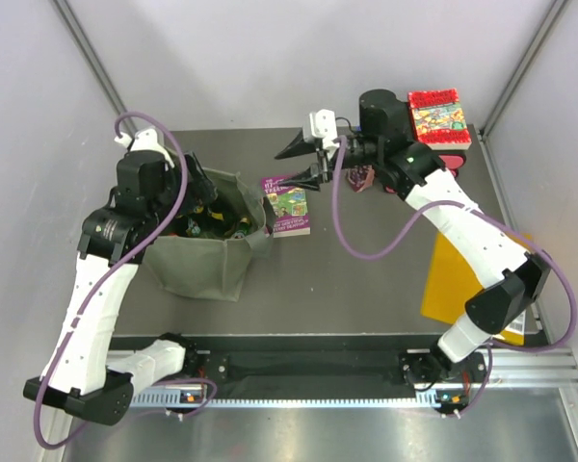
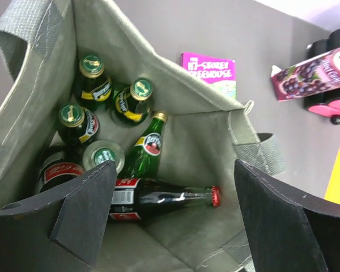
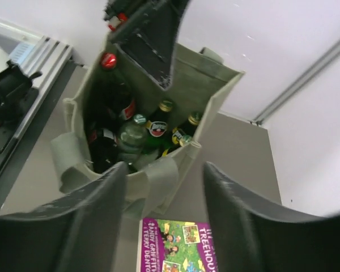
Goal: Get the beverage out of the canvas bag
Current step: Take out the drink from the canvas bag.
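Note:
The olive canvas bag point(image 1: 207, 265) stands open at the table's left and holds several bottles. In the left wrist view, green bottles point(image 2: 130, 99) stand upright and a dark bottle with a red cap point(image 2: 158, 198) leans against the bag's side. My left gripper point(image 2: 174, 164) hangs open in the bag's mouth point(image 1: 195, 204), above the leaning bottle, with nothing between its fingers. My right gripper point(image 1: 297, 164) is open and holds nothing. It hovers right of the bag point(image 3: 209, 85), over a purple book point(image 3: 175, 246); its jaws point(image 3: 164, 170) point at the bag's near strap.
The purple book point(image 1: 287, 205) lies just right of the bag. A purple juice carton point(image 2: 311, 71) stands behind it point(image 1: 359, 179). A pink drawer box point(image 1: 443, 125) sits at the back right, and a yellow sheet point(image 1: 458, 279) lies at the right edge.

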Tool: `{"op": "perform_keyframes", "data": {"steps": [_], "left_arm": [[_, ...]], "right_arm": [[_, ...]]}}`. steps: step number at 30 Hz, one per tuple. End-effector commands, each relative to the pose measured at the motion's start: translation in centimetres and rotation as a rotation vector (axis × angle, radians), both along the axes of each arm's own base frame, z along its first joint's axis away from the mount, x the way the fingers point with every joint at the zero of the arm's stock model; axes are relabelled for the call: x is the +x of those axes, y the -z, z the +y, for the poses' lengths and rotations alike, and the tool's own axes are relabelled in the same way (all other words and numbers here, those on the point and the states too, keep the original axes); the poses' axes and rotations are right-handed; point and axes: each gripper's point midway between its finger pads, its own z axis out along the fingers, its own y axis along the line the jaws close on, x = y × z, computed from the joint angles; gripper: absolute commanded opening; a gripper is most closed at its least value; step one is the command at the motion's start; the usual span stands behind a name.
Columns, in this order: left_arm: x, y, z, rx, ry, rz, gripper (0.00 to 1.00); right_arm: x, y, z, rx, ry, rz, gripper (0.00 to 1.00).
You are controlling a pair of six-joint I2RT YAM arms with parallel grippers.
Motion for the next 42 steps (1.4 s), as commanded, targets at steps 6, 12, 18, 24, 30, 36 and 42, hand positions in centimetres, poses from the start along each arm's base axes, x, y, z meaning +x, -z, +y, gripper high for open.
{"op": "perform_keyframes", "data": {"steps": [6, 12, 18, 24, 30, 36, 42], "left_arm": [[1.1, 1.2, 0.7, 0.077, -0.008, -0.009, 0.89], [2.6, 2.1, 0.2, 0.104, 0.013, 0.008, 0.88], [3.5, 3.7, 0.0, 0.156, 0.055, 0.004, 0.88], [5.0, 5.8, -0.1, 0.205, 0.081, 0.006, 0.87], [7.2, 7.9, -0.1, 0.166, 0.104, -0.028, 0.86], [9.6, 10.6, 1.0, 0.156, 0.098, 0.006, 0.80], [11.7, 11.5, 0.7, 0.154, 0.135, 0.008, 0.75]], "right_arm": [[-8.2, 1.6, 4.5, -0.085, -0.268, -0.034, 0.24], [-10.0, 5.3, 8.4, -0.156, -0.267, 0.010, 0.21], [-10.4, 10.5, 9.5, -0.289, -0.280, 0.047, 0.15], [-13.0, 13.7, 8.5, -0.361, -0.336, 0.008, 0.11], [-14.2, 15.8, 8.7, -0.402, -0.354, 0.032, 0.10], [-13.9, 16.9, 8.9, -0.411, -0.345, 0.033, 0.10], [-13.8, 17.0, 9.1, -0.403, -0.332, 0.051, 0.10]]}}
